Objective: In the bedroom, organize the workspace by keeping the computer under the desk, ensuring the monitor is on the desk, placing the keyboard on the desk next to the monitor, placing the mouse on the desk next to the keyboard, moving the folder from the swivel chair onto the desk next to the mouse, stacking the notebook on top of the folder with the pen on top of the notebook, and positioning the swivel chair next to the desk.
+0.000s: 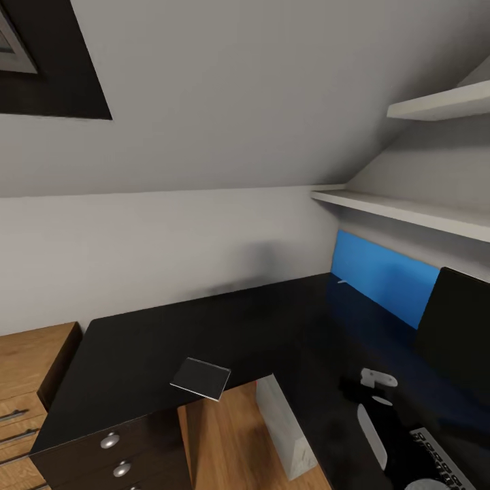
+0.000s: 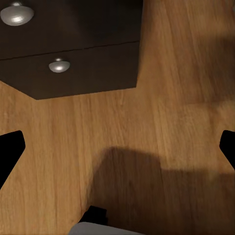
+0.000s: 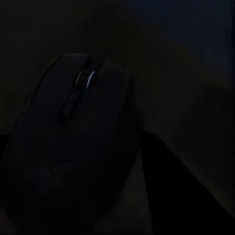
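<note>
Black mouse (image 3: 73, 142) seen close between right claw (image 3: 98, 196) fingers, grip not discernible; left claw (image 2: 117, 147) spread wide, empty, above wood floor (image 2: 171, 98); monitor (image 1: 454, 333) on table (image 1: 204, 327) at right.

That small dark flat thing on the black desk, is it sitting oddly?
A little. The small dark flat thing lies at the desk's front edge, turned at an angle, and one corner seems to poke past the edge above the wood floor. Nothing looks spilled or broken.

Left claw (image 2: 117, 147) spread wide; right arm (image 1: 381, 422) low.
</note>
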Motion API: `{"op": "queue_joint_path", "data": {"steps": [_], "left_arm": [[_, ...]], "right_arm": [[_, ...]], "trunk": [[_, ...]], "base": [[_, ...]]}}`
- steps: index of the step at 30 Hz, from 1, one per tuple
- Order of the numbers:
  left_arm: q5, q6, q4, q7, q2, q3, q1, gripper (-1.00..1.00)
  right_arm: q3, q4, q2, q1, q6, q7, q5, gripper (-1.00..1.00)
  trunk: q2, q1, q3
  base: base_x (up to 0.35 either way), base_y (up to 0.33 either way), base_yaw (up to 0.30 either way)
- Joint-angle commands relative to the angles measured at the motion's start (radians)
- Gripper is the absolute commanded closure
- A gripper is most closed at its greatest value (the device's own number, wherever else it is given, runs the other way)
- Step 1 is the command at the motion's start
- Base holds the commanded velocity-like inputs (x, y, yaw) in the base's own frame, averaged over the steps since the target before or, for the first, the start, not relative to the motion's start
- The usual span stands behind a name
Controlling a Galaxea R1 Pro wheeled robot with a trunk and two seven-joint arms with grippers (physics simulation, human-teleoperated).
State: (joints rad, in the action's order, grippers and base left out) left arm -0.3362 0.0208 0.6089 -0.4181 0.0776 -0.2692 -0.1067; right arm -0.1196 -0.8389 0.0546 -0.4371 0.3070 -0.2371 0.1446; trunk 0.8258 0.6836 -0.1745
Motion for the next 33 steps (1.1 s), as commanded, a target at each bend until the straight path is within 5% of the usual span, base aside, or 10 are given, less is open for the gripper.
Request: {"op": "queue_joint_path", "data": {"steps": [1, 11, 19, 23, 33], "left_arm": [[-0.007, 0.002, 0.002, -0.008, -0.001, -0.006, -0.001, -1.00], [-0.007, 0.002, 0.002, -0.008, -0.001, -0.006, -0.001, -1.00], [-0.007, 0.002, 0.002, -0.008, -0.001, -0.005, -0.001, -1.00], [-0.008, -0.028, 0.002, -0.011, -0.001, -0.005, -0.001, -1.00], [-0.012, -0.061, 0.010, -0.012, -0.002, -0.001, -0.001, -1.00]], "right_arm": [[0.002, 0.017, 0.005, -0.010, 0.003, -0.008, 0.014, 1.00], [0.002, 0.124, 0.049, -0.072, 0.003, -0.090, 0.012, 1.00], [0.003, 0.349, 0.096, -0.192, -0.002, -0.097, 0.010, 1.00], [0.003, 0.394, 0.138, -0.214, 0.004, -0.100, 0.010, 1.00], [0.003, 0.541, 0.154, -0.265, 0.009, -0.100, 0.010, 1.00]], "trunk": [[0.001, 0.000, -0.002], [0.001, 0.000, -0.002], [0.001, 0.000, -0.002], [0.001, 0.000, -0.002], [0.001, 0.000, -0.002]], "base": [[0.000, 0.000, 0.000], [0.000, 0.000, 0.000], [0.000, 0.000, 0.000], [0.000, 0.000, 0.000], [0.000, 0.000, 0.000]]}}
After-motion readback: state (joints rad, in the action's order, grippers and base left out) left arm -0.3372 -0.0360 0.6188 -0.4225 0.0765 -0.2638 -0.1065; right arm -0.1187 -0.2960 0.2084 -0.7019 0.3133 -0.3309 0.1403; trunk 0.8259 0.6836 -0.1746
